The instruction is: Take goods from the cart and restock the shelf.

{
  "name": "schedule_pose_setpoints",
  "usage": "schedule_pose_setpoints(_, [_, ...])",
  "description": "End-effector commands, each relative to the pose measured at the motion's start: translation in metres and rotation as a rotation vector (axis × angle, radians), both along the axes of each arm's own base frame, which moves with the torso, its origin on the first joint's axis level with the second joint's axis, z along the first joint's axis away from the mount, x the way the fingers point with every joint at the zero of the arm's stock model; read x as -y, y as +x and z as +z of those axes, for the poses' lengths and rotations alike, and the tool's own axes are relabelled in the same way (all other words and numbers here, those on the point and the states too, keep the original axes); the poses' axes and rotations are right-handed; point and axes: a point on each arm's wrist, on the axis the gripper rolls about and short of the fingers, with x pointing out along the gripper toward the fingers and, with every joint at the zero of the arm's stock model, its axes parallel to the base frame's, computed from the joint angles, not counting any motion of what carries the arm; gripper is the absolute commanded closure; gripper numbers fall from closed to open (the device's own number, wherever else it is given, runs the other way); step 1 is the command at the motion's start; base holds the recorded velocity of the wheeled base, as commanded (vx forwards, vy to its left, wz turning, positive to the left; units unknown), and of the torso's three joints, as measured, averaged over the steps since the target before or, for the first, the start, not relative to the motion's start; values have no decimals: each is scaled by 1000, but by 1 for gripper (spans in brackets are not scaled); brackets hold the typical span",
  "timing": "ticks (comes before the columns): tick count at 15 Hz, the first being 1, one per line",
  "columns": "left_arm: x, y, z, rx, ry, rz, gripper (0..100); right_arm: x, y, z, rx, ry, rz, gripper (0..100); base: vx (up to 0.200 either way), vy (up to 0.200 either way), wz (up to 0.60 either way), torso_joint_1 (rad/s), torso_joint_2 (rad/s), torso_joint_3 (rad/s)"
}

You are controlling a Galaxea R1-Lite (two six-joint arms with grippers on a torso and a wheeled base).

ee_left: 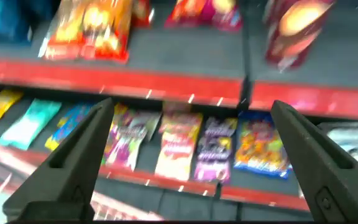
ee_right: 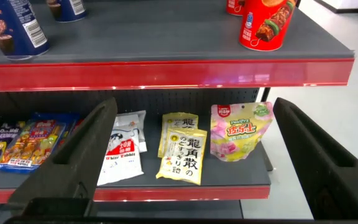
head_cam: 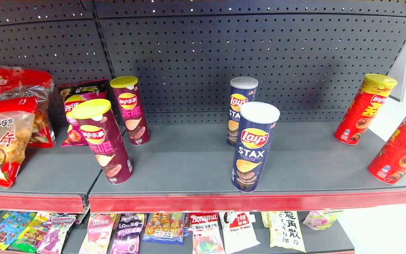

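Left gripper (ee_left: 191, 106): fingers spread wide, nothing held, facing candy packets (ee_left: 179, 143) on the lower tier of the shelf (head_cam: 189, 165). Right gripper (ee_right: 196, 102): likewise spread and empty, facing the lower tier's right end near a pale green pouch (ee_right: 240, 130). Upper tier, all upright: two maroon cans (head_cam: 104, 141), two navy cans (head_cam: 254, 148), two red cans (head_cam: 363, 109); snack bags (head_cam: 2, 141) at left.

The dark grey metal shelf (head_cam: 196, 158) and its perforated back panel (head_cam: 259, 53) looked matt, the red edge strip (head_cam: 259, 202) glossy. The navy cylindrical chip can (head_cam: 253, 155) had a smooth sheen; the red-topped clear plastic snack bag (head_cam: 0, 141) was crinkled and shiny.
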Motion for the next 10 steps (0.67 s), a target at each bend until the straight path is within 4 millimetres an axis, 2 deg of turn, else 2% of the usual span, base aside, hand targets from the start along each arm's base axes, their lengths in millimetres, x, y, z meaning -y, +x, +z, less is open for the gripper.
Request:
schedule_pose_setpoints(1, [1, -4, -41, -11, -6, 59, 0, 0, 0, 0, 0, 0, 0, 0, 0, 0, 0, 0, 0, 0])
schedule_pose_setpoints(2, [1, -4, -45, -3, -12, 49, 0, 0, 0, 0, 1, 0, 0, 0, 0, 0, 0, 0, 0, 0])
schedule_pose_setpoints(4, [5, 2, -50, 104, -89, -171, 0, 0, 0, 0, 0, 0, 1, 0, 0, 0, 0, 0, 0, 0])
schedule_pose_setpoints(10, [6, 6, -56, 119, -48, -214, 0, 0, 0, 0, 0, -6, 3, 0, 0, 0, 0, 0, 0, 0])
